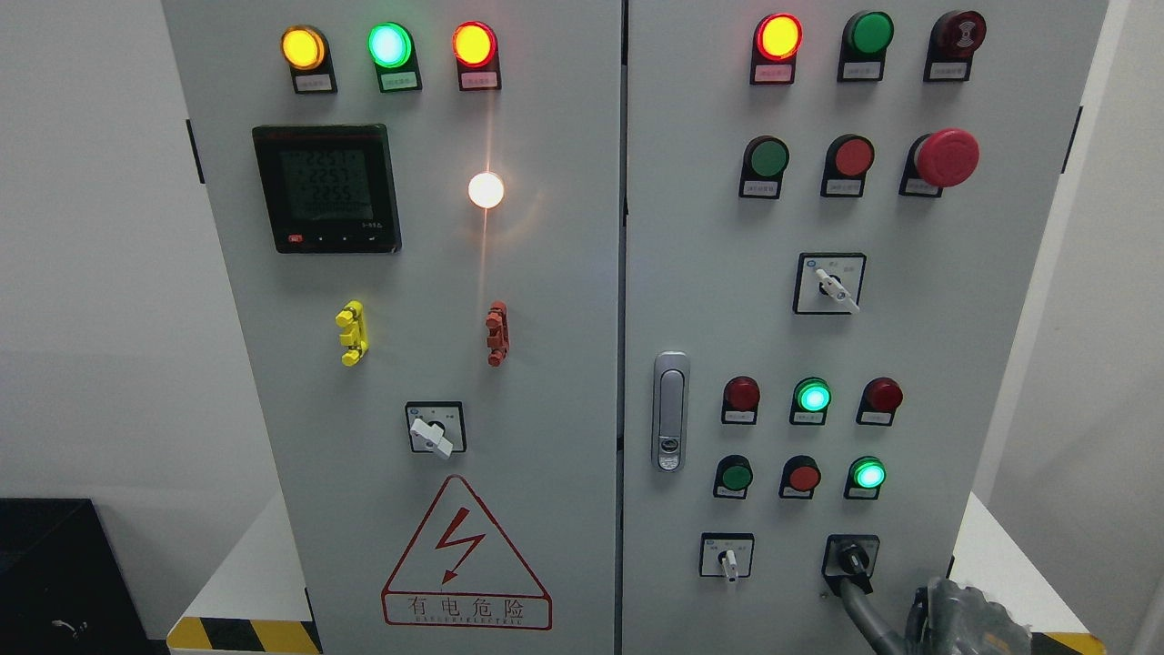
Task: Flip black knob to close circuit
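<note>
The black knob (852,556) sits in a black-framed square plate at the bottom right of the grey cabinet's right door (955,318). Its handle points down and slightly right. My right hand (962,622) comes in at the bottom right corner, mostly cut off by the frame edge. A slim grey part of it reaches up-left and meets the knob's lower end. My left hand is out of view.
A white selector switch (728,560) sits left of the knob, and two more (835,286) (433,434) sit higher up. Lit and unlit push buttons (868,475), a red emergency stop (946,156), a door latch (670,411) and a meter (326,187) fill the panel.
</note>
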